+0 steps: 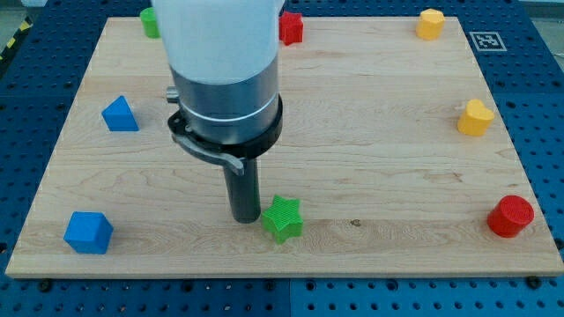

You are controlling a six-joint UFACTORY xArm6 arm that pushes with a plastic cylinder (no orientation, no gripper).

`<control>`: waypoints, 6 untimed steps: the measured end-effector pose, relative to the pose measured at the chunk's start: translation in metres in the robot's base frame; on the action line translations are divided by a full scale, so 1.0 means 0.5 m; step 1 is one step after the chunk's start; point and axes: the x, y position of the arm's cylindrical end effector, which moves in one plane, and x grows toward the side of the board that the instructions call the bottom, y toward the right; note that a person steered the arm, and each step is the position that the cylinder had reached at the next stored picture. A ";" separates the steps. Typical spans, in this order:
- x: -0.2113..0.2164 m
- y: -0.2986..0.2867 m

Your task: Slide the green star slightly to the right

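Rod's tip (246, 219) rests on the desk (370, 158), touching or just beside the green star (283, 218), which sits at its right. No fingers fitted; their state cannot be told.

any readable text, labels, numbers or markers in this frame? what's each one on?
No readable words, brands or numbers anywhere.
Only sign: a black-and-white square fiducial marker on the blue surface beyond the wooden board's top right corner; a pattern, no letters.
Blocks, arm and my tip: unmarked.
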 end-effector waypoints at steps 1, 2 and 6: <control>0.019 0.005; 0.021 0.036; 0.001 -0.016</control>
